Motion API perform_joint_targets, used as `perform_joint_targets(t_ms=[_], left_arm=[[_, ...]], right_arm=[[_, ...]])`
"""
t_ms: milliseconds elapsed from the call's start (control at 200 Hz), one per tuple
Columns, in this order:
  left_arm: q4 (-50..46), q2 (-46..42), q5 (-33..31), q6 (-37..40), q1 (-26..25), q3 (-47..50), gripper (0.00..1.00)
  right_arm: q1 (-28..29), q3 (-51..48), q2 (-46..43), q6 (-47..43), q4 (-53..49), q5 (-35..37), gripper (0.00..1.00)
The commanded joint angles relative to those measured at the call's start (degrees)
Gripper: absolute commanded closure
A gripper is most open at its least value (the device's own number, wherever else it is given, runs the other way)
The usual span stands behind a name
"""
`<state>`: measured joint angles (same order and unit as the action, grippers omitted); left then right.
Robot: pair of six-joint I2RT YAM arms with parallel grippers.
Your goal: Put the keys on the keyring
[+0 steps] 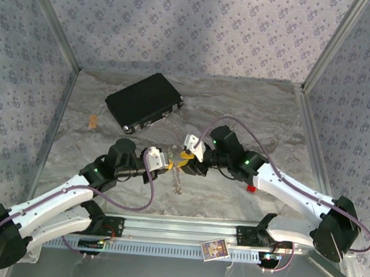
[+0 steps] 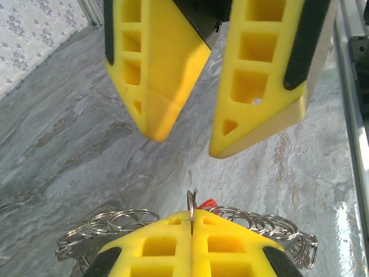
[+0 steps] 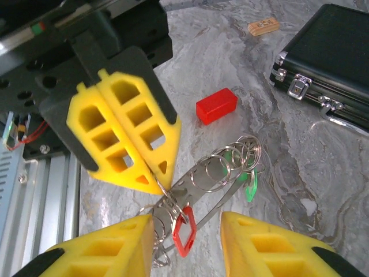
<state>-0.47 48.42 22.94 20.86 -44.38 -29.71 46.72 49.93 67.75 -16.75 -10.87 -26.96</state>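
Left wrist cam: you can't see most of the keyring (image 2: 271,228). The left gripper (image 2: 192,214) covers its middle and is itself cut off at 6 o'clock. The right gripper (image 2: 189,145) is clipped at 12. Right wrist cam: black case (image 3: 328,63) is clipped at 3 o'clock, and the green key (image 3: 249,187) sits partly behind the rings.

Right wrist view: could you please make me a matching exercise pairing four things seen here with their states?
Things:
1. left pincer
2. right pincer
3. red block
4. black case

States:
A. lid closed
B. fingers apart, gripping nothing
C. shut on the keyring
D. lying loose on the table

Pairs: 1-C, 2-B, 3-D, 4-A.
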Motion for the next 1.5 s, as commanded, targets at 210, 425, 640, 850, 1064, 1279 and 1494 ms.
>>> perform_joint_targets(t_ms=[210, 425, 640, 850, 1064, 1279, 1494], left_arm=[[10.07, 0.83, 7.86, -4.42, -0.32, 2.45, 1.00], [12.98, 0.89, 10.80, -4.42, -0.34, 3.48, 1.00], [13.70, 1.66, 12.68, -3.90, -0.34, 3.44, 1.00], [13.83, 2.12, 13.43, -3.94, -0.35, 3.26, 1.00], [14.01, 1.84, 13.56, -4.16, -0.30, 3.54, 1.00], [6.37, 1.25, 7.75, -2.67, -0.35, 0.89, 0.71], [-2.74, 2.67, 4.12, 1.03, -0.51, -2.85, 0.67]], right_arm=[[-0.76, -2.97, -1.63, -9.75, -1.44, -4.96, 0.68], [-0.17, -4.67, -1.18, -10.66, 1.07, -7.06, 0.69], [0.48, -5.55, -0.95, -8.59, 4.65, -8.27, 0.67], [1.14, -5.75, -0.25, -8.37, 6.10, -8.76, 0.76], [1.72, -5.75, -0.31, -8.21, 6.60, -8.00, 0.98], [2.17, -2.53, -0.90, -11.75, -0.88, -2.30, 1.00], [3.03, 3.41, 1.11, -16.08, -11.15, 2.96, 1.00]])
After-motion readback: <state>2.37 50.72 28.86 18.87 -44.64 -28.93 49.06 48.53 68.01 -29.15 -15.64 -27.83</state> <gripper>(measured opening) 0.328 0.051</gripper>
